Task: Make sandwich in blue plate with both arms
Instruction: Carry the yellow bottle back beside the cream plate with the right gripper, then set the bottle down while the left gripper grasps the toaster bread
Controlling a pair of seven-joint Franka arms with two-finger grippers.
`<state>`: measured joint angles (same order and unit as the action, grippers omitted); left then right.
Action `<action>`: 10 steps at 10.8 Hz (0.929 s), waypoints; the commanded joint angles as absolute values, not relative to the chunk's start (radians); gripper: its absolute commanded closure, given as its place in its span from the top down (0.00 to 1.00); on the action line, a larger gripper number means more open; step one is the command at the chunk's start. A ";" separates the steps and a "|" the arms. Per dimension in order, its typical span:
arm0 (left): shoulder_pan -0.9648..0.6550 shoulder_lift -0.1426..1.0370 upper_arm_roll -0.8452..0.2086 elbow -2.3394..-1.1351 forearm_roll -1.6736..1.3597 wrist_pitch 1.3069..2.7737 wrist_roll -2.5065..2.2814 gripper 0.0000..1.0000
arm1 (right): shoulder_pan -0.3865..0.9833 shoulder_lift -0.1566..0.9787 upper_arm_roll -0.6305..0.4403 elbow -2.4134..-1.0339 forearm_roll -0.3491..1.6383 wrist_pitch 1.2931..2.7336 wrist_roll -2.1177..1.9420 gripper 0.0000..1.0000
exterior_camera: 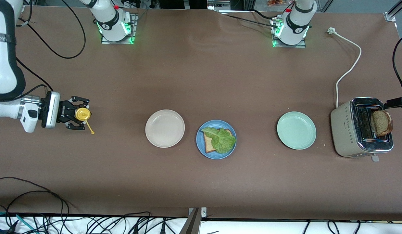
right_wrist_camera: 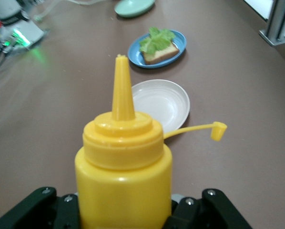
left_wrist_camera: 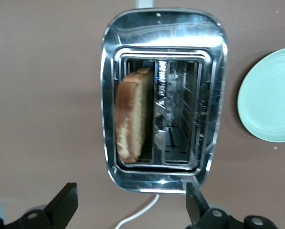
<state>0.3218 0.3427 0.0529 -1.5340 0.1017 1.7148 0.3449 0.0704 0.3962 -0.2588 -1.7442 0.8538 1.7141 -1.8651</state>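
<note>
1 bread slice (exterior_camera: 381,122) stands upright in the toaster (exterior_camera: 361,133) at the table's left-arm edge: light, crumbly, so I would pinch its flat faces. Left gripper (left_wrist_camera: 133,210) hangs spread wide above it. Blue plate (exterior_camera: 201,146), mid-table, holds 1 slice (exterior_camera: 208,145) under limp lettuce (exterior_camera: 222,139). Right gripper (exterior_camera: 78,117), toward the right-arm edge, clasps a yellow squeeze bottle (right_wrist_camera: 123,176).

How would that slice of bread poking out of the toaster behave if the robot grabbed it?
The bread slice looks thick and firm, so it probably lifts stiffly rather than flopping. It stands upright in one slot of the toaster, so it likely slides straight up. Its crumb may dent or crumble under a hard pinch. The left tool hangs open over the toaster.
</note>
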 commanded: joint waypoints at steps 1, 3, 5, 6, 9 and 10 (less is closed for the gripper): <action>0.345 0.400 0.043 -1.494 0.078 1.758 0.407 1.00 | -0.017 0.489 -0.241 -1.767 0.981 1.602 -2.043 0.00; 0.348 0.437 0.043 -1.494 0.049 1.820 0.414 1.00 | -0.054 0.560 -0.239 -1.766 1.026 1.553 -2.141 0.00; 0.364 0.477 0.041 -1.494 0.035 1.871 0.419 1.00 | -0.072 0.621 -0.239 -1.764 1.069 1.525 -2.261 0.00; 0.364 0.480 0.040 -1.494 0.026 1.871 0.419 1.00 | -0.083 0.652 -0.238 -1.764 1.090 1.496 -2.302 0.00; 0.364 0.479 0.040 -1.494 0.026 1.871 0.420 1.00 | -0.101 0.718 -0.236 -1.750 1.127 1.459 -2.422 0.00; 0.364 0.479 0.040 -1.494 0.029 1.870 0.419 0.93 | -0.101 0.733 -0.235 -1.750 1.143 1.444 -2.442 0.00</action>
